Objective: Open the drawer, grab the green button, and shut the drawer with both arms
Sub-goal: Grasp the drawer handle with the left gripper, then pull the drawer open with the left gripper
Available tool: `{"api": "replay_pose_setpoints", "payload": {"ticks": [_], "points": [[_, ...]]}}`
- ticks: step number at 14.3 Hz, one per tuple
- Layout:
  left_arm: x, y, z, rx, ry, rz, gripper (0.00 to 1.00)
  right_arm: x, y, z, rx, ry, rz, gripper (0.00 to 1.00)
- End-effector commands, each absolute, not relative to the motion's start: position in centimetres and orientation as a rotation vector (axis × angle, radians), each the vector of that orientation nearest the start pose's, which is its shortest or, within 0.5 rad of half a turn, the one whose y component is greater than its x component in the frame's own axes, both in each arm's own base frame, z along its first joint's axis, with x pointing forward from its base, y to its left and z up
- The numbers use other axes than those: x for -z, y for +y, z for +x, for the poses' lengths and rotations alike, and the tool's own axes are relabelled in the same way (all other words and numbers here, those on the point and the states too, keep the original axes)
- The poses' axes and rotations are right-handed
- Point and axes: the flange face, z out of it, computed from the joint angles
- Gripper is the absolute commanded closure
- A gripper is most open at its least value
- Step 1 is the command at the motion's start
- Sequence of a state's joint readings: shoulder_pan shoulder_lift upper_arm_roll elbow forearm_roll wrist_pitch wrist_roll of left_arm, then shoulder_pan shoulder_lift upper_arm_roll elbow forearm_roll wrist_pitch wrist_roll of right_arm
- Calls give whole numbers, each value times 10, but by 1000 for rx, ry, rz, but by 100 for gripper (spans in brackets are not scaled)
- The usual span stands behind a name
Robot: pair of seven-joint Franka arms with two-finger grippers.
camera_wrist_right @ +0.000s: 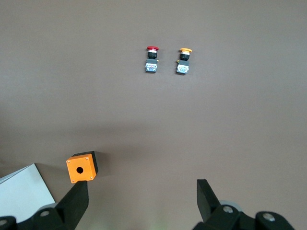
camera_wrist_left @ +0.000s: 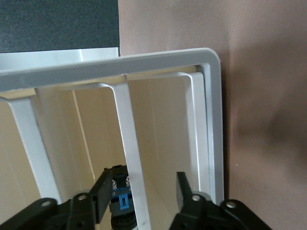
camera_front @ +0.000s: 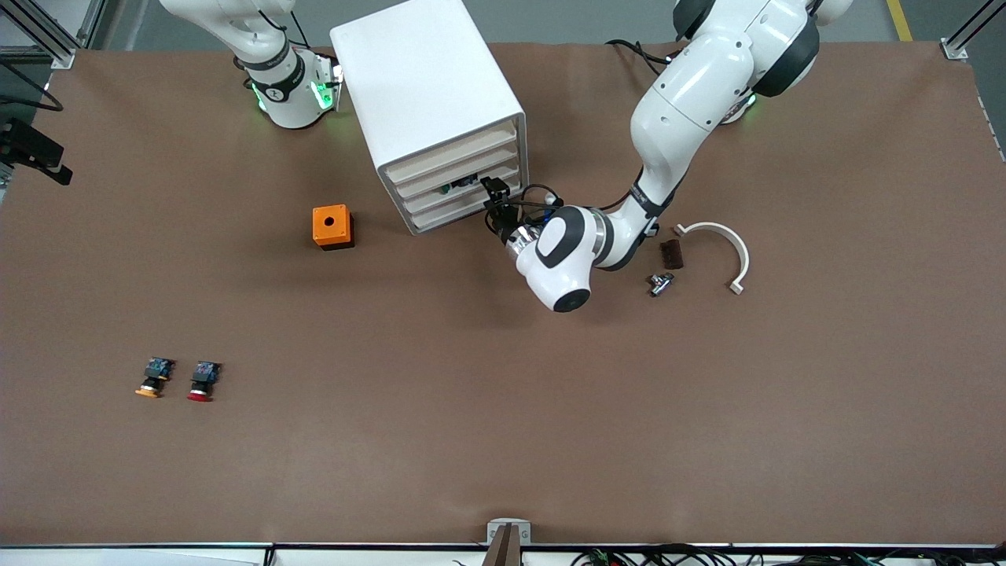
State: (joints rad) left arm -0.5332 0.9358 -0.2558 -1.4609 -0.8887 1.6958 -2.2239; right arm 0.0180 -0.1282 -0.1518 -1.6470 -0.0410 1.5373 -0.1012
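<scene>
Drawer (camera_front: 460, 187) ajar; left pincer (camera_front: 497, 206) at its front, arm bent low.

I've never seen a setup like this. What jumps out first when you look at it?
The white cabinet with its four stacked drawers stands out most; the left gripper reaches in at its front, its fingers apart around a small button in a drawer. A bright orange box sits on the brown table beside the cabinet, toward the right arm's end. The right gripper waits, open, high over the table.
</scene>
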Motion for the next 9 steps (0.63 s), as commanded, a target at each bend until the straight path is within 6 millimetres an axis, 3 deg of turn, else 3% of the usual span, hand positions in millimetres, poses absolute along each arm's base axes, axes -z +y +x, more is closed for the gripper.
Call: {"api": "replay_pose_setpoints", "payload": {"ticks": [1,4,6,9], "points": [[-139,-512,420,-1358,-1805,-1236,50,-655,-81,499,34,69,-3140,0],[-136,-512,419,-1358,-1802,-1235,84,-655,-81,499,34,62,-3140,0],[-133,-509,421,-1357,-1806,-1228,100,-656,-81,499,36,57,-3140,0],[-135,-501,432,-1345,-1827,-1238,100,-656,-82,499,36,59,-3140,0]]}}
